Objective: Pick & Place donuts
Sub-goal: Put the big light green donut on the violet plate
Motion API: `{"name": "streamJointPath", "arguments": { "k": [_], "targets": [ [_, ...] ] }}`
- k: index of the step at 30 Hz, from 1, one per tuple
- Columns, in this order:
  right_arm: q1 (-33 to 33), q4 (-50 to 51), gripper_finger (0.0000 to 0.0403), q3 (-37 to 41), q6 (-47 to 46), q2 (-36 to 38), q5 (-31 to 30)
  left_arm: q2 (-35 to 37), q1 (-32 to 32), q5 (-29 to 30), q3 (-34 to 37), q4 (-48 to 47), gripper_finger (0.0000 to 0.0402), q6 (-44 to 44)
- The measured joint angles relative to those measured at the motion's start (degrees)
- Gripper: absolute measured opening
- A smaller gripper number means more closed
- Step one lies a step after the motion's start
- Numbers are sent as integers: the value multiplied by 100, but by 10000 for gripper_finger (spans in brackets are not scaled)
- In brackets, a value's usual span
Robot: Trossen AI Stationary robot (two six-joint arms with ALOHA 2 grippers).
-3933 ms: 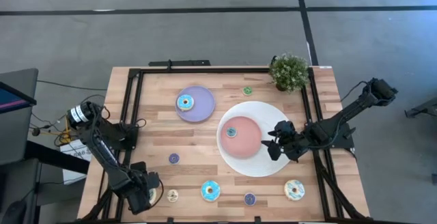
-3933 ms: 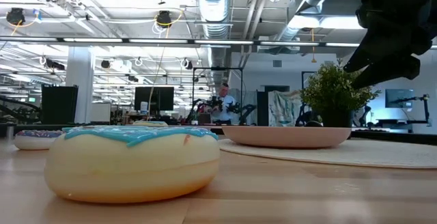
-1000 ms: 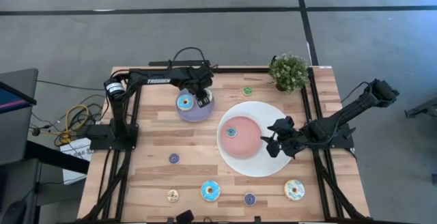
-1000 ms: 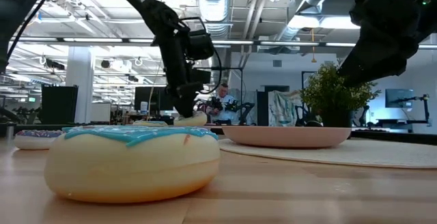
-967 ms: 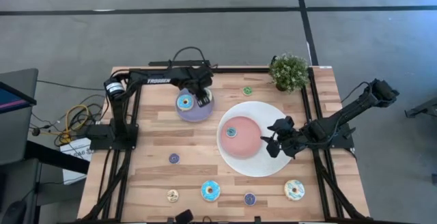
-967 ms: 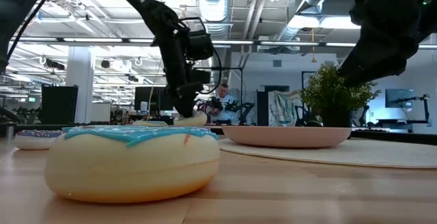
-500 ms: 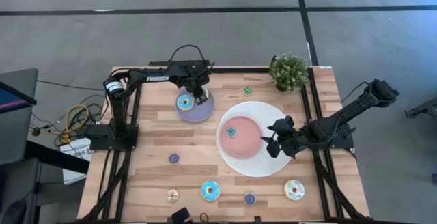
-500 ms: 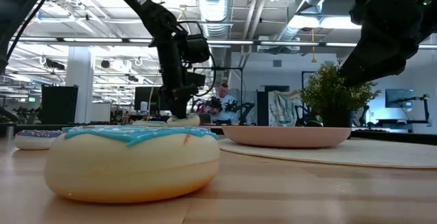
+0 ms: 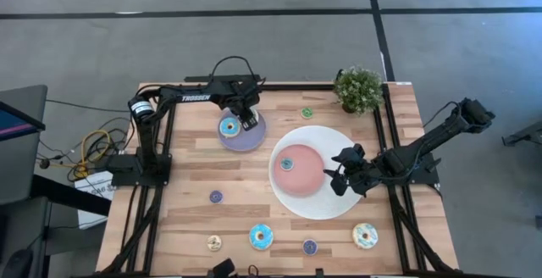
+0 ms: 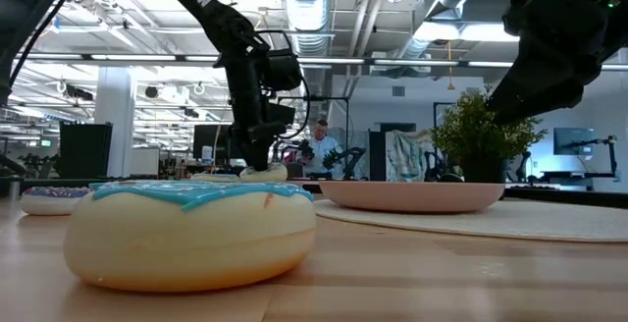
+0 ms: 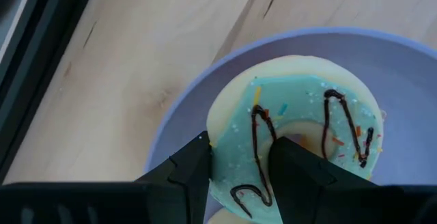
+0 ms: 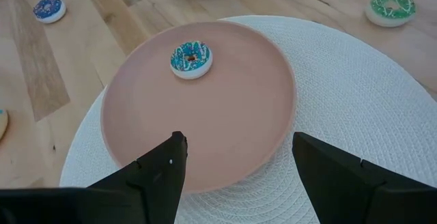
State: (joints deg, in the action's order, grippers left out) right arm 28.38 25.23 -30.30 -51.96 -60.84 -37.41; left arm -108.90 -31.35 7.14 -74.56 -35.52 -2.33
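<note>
A large blue-iced donut (image 11: 300, 108) with dark squiggles lies on the lilac plate (image 11: 184, 115) at the table's far left-centre (image 9: 254, 136). My left gripper (image 11: 239, 176) stands over it (image 9: 246, 121), shut on the donut (image 10: 263, 173). My right gripper (image 12: 239, 169) hovers open above the white mat (image 12: 369, 115), at the right edge of the pink plate (image 12: 225, 115). That plate carries a mini blue donut (image 12: 191, 58). Other donuts lie loose on the wood. My left gripper holds the donut's ring wall (image 11: 239, 149) on the side nearest the fingers. One finger (image 11: 300, 176) stands in the hole and the other finger (image 11: 188, 176) is against the outer edge. The fingers come from above, pointing down. The donut sits level on the lilac plate.
A green mini (image 9: 306, 113) lies near the potted plant (image 9: 358, 89) at the far right. Along the near edge are a cream mini (image 9: 213, 242), a large blue donut (image 9: 261, 237), a purple mini (image 9: 310, 246) and a large cream-iced donut (image 9: 365, 234). Another purple mini (image 9: 215, 197) lies left of centre.
My left gripper has moved a long way toward the table's far edge, over the lilac plate. In the low view the cream side of the donut at its fingertips has moved with it. The right arm has kept still.
</note>
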Motion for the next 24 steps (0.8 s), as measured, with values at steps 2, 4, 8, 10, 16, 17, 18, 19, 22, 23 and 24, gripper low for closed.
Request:
{"name": "streamJointPath", "arguments": {
  "k": [2, 4, 8, 10, 16, 17, 18, 19, 22, 23, 24],
  "targets": [
    [0, 0, 256, 0, 0, 0, 0, 0, 0, -2, 1, -16, 126, 1],
    [0, 0, 256, 0, 0, 0, 0, 2, 0, -3, 0, -50, 126, 3],
    [0, 0, 256, 0, 0, 0, 0, 2, 0, -6, 2, -162, 126, 61],
    [0, 0, 256, 0, 0, 0, 0, 2, 0, -39, 4, -160, 126, 58],
    [0, 0, 256, 0, 0, 0, 0, 4, 0, -70, 4, -159, 126, 61],
    [0, 0, 256, 0, 0, 0, 0, 4, 0, -70, 4, -159, 126, 61],
    [0, 0, 256, 0, 0, 0, 0, 4, 0, -66, 4, -161, 126, 61],
    [0, 0, 256, 0, 0, 0, 0, 4, 0, -66, 4, -162, 127, 61],
    [0, 0, 256, 0, 0, 0, 0, 4, 0, -55, 4, -200, 139, 61],
    [0, 0, 256, 0, 0, 0, 0, 4, 0, -27, 4, -210, 145, 62],
    [0, 0, 256, 0, 0, 0, 0, 4, 0, 6, 4, -218, 152, 69]
  ]
}}
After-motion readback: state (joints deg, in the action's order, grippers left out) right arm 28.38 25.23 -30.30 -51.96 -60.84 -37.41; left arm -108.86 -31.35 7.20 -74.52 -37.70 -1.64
